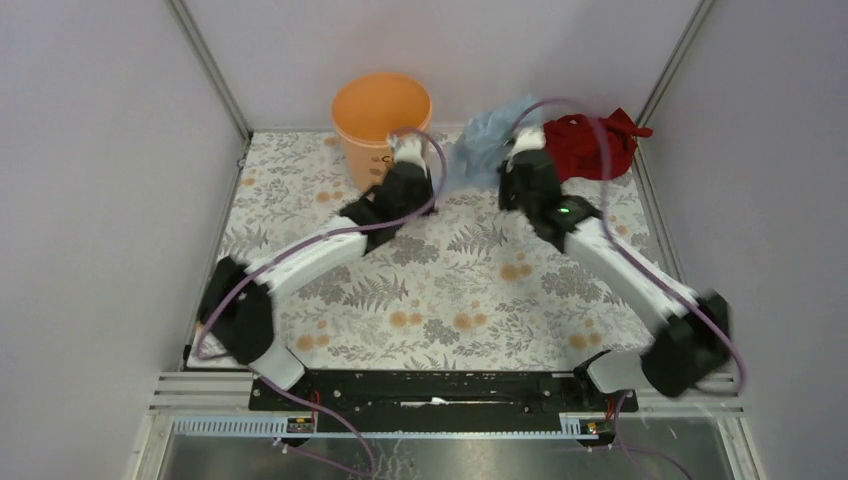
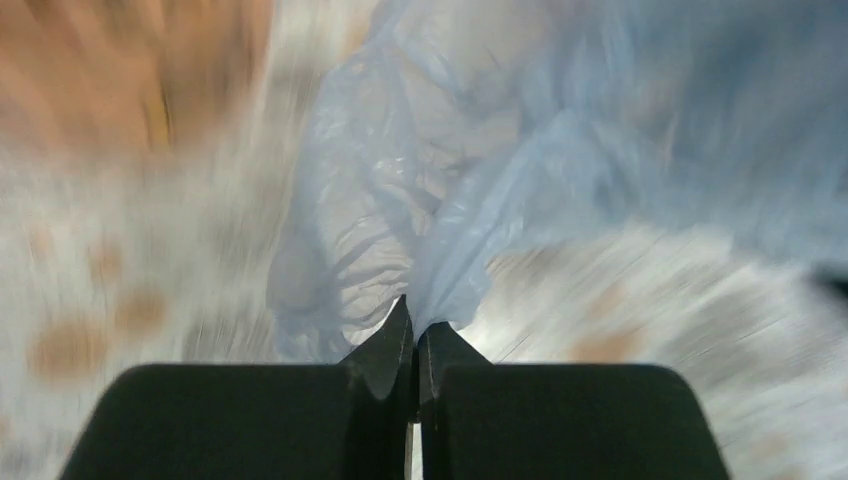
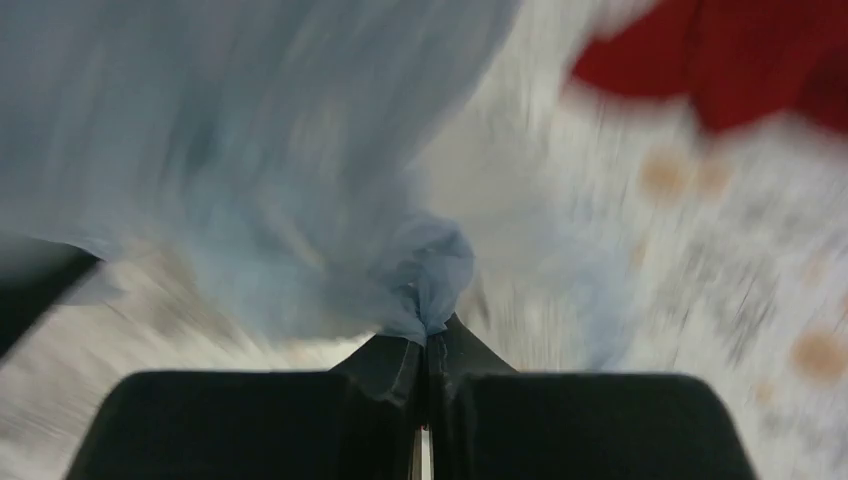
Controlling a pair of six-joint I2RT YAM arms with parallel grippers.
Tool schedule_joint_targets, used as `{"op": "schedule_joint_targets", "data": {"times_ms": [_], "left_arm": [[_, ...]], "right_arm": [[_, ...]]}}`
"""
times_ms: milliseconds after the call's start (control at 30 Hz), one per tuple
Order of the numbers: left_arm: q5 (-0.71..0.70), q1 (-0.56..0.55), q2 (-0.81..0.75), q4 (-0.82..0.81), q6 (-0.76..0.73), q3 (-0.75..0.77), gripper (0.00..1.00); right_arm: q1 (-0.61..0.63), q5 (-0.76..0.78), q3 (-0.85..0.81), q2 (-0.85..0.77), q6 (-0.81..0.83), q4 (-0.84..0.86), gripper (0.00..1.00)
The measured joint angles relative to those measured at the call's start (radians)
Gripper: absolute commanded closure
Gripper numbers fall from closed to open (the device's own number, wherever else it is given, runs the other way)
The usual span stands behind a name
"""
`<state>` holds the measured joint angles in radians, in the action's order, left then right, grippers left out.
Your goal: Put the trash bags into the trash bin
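An orange bucket (image 1: 381, 105) stands at the far edge of the flowered table (image 1: 460, 290). Just right of it, a crumpled blue bag (image 1: 480, 145) sits between the ends of the left arm (image 1: 310, 255) and right arm (image 1: 620, 260). A red cloth (image 1: 590, 145) lies farther right.
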<state>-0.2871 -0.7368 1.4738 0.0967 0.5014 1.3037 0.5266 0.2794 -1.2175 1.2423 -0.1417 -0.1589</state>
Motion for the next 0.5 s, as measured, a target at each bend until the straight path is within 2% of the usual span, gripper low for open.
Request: {"op": "schedule_joint_targets", "data": {"times_ms": [67,133,200,233,300,367,433,500], "left_arm": [[0.056,0.026,0.129,0.066,0.021,-0.102,1.0],[0.121,0.04,0.224,0.23,0.014,-0.128,1.0],[0.153,0.04,0.23,0.353,-0.013,-0.044,1.0],[0.158,0.026,0.222,0.386,-0.043,0.076,1.0],[0.153,-0.023,0.178,0.285,-0.109,0.269,1.0],[0.153,-0.108,0.028,0.095,-0.16,0.321,1.0],[0.156,-0.193,-0.17,-0.059,-0.165,0.232,1.0],[0.13,-0.206,-0.338,-0.151,-0.131,0.106,1.0]], "right_arm": [[-0.006,-0.021,0.059,0.192,-0.022,-0.12,1.0],[-0.006,-0.026,0.052,0.301,-0.022,-0.289,1.0],[-0.006,-0.022,-0.093,0.326,-0.01,-0.491,1.0],[-0.006,-0.023,-0.235,0.327,0.0,-0.545,1.0],[-0.005,-0.044,-0.489,0.304,0.013,-0.496,1.0],[-0.003,-0.098,-0.566,0.173,0.019,-0.314,1.0],[-0.002,-0.147,-0.423,-0.046,0.018,-0.138,1.0],[-0.002,-0.171,-0.197,-0.275,-0.005,-0.001,1.0]]}}
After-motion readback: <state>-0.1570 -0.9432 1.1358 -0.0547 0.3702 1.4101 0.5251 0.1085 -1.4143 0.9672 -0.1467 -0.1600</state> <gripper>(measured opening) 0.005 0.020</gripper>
